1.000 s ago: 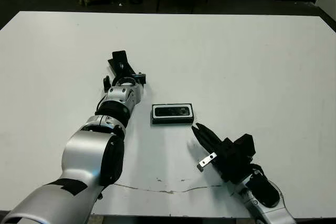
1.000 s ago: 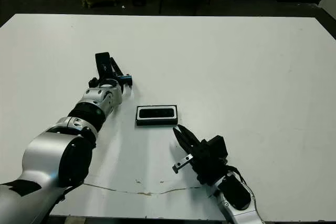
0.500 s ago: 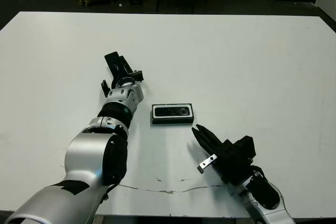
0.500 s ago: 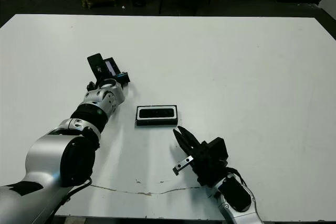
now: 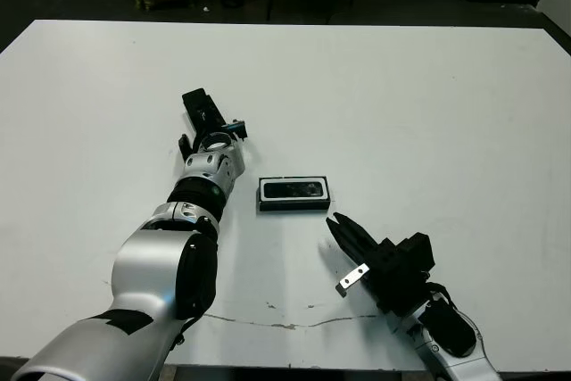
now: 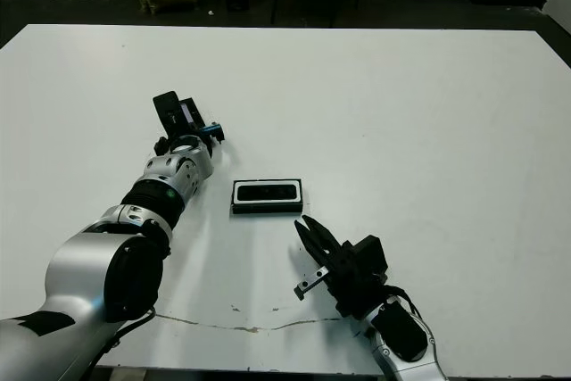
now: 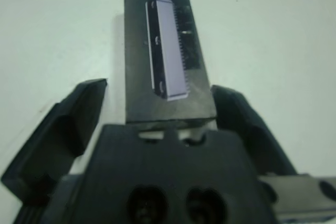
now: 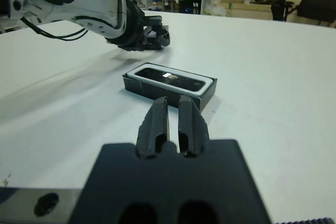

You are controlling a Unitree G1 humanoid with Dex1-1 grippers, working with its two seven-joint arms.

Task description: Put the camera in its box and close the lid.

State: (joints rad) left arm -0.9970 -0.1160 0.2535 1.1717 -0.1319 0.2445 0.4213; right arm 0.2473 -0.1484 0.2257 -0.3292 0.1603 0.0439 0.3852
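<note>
Camera (image 5: 294,190) already lies in the box (image 5: 264,203), which sits near the middle of the white desk (image 5: 428,113), so the first half of the job looks done and the step in hand is fetching the lid (image 7: 165,56).

The lid lies flat on the desk, well to the left of the box and a little farther from the robot, its pale stripe facing up. The left gripper (image 7: 157,95) is at it: in the left wrist view the two black fingers (image 7: 68,124) stand wide apart on either side of the lid's near end, with a visible gap on the left side only, so the jaws are spread and have not closed on it. Whether the lid's near edge touches the gripper's body I cannot tell.

The right gripper (image 8: 173,121) hovers close to the near side of the box, its jaws pressed together and holding nothing, pointing toward the box.

My judgement is that the next move calls for the left jaws to close across the lid's width and take a firm hold, then lift it, carry it right to the box, square it with the stripe up and set it down over the camera. The right gripper could steady the box if it slides.
</note>
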